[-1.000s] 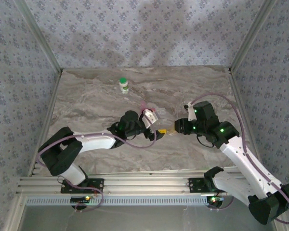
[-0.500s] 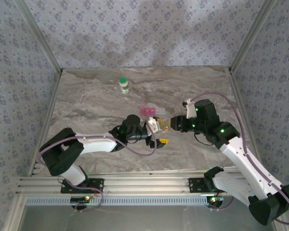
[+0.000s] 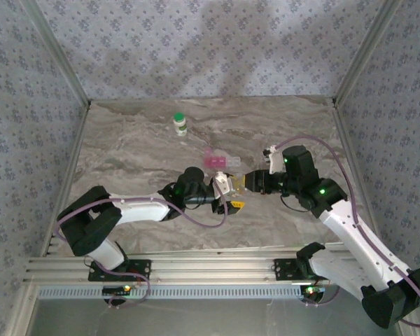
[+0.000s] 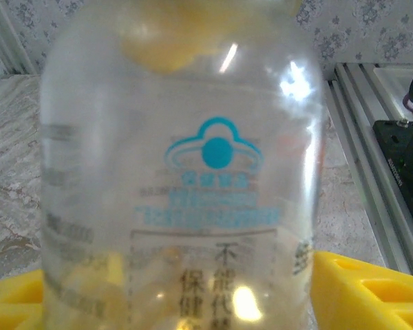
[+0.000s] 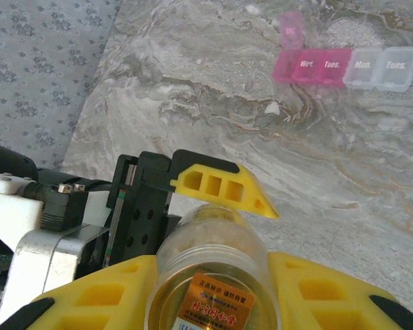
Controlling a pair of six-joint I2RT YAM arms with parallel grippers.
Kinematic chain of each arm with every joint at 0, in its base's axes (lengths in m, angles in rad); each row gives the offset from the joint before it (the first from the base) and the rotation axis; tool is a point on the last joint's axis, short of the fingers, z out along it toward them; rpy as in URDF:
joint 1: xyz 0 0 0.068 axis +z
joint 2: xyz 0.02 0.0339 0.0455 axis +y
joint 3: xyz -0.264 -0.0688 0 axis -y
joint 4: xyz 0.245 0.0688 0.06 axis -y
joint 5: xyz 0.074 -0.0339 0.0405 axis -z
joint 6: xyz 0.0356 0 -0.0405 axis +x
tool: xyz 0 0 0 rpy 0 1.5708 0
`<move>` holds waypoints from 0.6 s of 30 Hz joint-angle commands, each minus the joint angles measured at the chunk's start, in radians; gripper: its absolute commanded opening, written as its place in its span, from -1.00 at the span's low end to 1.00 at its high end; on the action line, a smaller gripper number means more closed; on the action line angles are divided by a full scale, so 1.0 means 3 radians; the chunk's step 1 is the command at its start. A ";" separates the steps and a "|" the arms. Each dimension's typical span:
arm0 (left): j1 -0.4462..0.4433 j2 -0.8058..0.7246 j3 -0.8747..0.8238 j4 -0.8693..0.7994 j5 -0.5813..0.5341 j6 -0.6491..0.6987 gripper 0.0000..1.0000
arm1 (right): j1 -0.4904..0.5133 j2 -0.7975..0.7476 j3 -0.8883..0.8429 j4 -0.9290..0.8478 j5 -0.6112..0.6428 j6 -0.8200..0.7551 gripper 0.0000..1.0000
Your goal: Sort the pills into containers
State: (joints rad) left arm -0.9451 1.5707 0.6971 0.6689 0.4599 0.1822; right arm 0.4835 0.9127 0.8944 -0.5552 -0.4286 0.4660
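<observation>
**Vial held between both arms at mid-table**

My right gripper (image 5: 217,302) pinches the small clear amber-tinted vial (image 5: 213,275) over the grey marbled tabletop (image 3: 140,147). The left gripper (image 4: 179,295) straddles the vial; I cannot tell whether it grips. The pink-and-clear strip pill case (image 5: 344,67) lies just beyond. Floral-papered walls (image 3: 196,42) stand around.

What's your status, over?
Right tool shut on vial. Left tool straddling vial's far end, grip unconfirmed. Pill case beyond, one lid up. White bottle well clear.
</observation>
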 commanded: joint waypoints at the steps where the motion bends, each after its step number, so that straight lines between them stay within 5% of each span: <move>1: -0.0067 -0.0121 0.0085 -0.0071 0.0129 0.0094 0.27 | -0.0018 -0.0006 0.0015 0.0171 -0.0122 0.0061 -1.00; 10: -0.0081 -0.0248 0.0021 -0.0010 0.0104 0.0089 0.12 | -0.0028 0.0029 0.0071 0.0043 -0.0156 -0.0035 -1.00; 18: -0.0102 -0.0376 -0.0093 -0.0042 0.0155 0.0119 -0.46 | -0.0078 0.0151 0.0243 -0.0127 -0.0186 -0.0496 -1.00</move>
State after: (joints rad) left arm -0.9497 1.5192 0.6895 0.6151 0.4412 0.1940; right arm 0.4725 0.9421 0.9211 -0.5877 -0.4984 0.4160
